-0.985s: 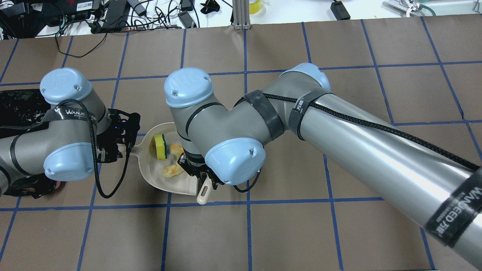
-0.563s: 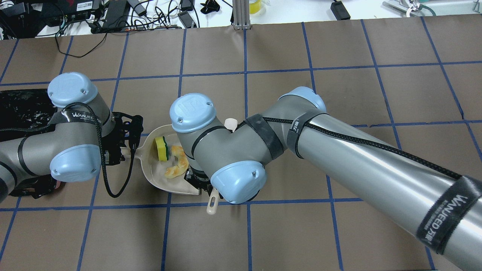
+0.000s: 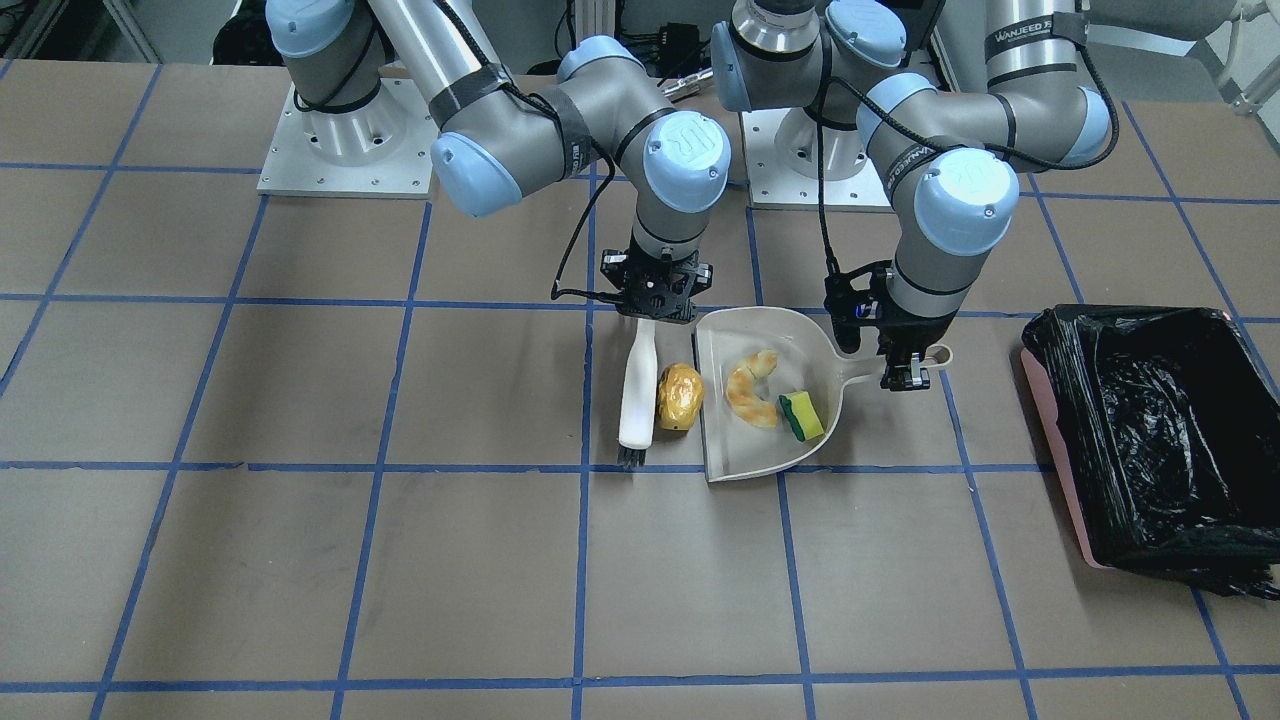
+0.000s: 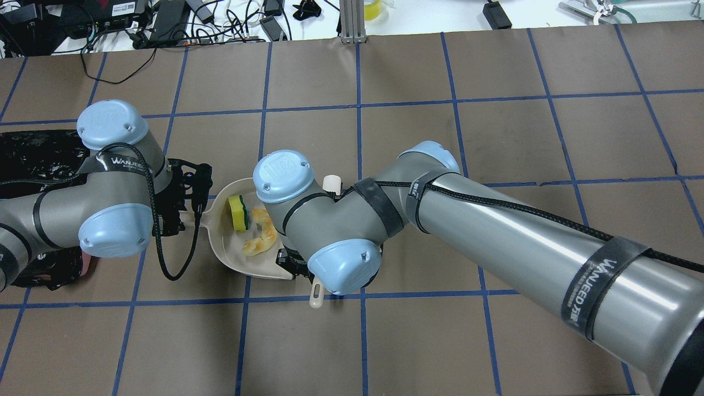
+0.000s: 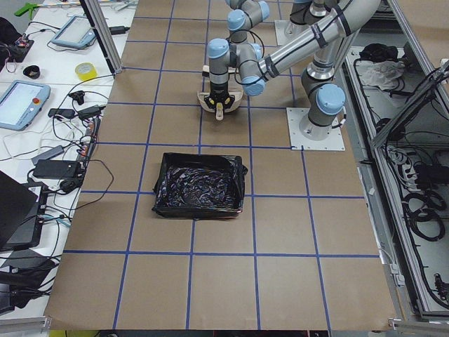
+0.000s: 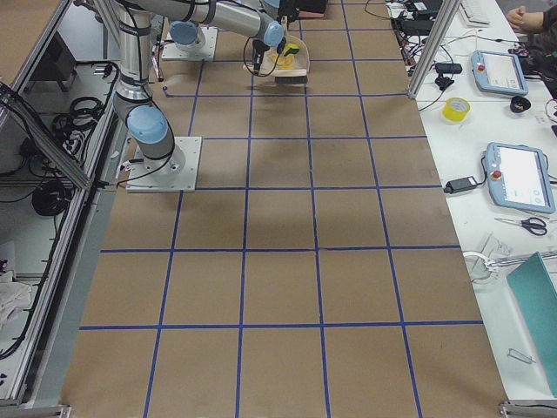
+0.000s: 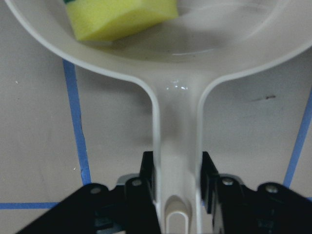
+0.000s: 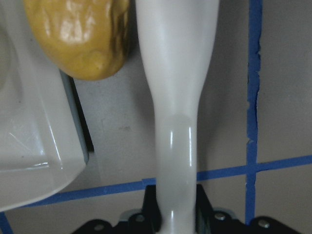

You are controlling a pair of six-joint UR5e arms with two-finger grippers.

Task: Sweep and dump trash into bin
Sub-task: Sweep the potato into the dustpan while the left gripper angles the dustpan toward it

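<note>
The white dustpan (image 3: 740, 340) lies on the table, and my left gripper (image 3: 905, 372) is shut on its handle (image 7: 176, 161). The tan croissant piece (image 3: 752, 390) and the yellow sponge with a green side (image 3: 802, 416) lie inside the pan. The golden-brown potato lump (image 3: 680, 397) sits on the table at the pan's open edge, touching the white brush (image 3: 637, 390). My right gripper (image 3: 655, 300) is shut on the brush handle (image 8: 176, 122). The pink bin with a black bag (image 3: 1048, 430) stands beyond the left arm. In the overhead view the potato is hidden under my right arm.
Brown paper with a blue tape grid covers the table (image 3: 400, 560). Both arm bases (image 3: 345, 140) stand at the robot's side of the table. Cables and electronics (image 4: 165, 22) lie past the far edge. The bin also shows in the overhead view (image 4: 27, 159).
My right wrist moved down and turned the brush beside the pan's mouth. The left arm and dustpan barely moved. Both grips are unchanged.
</note>
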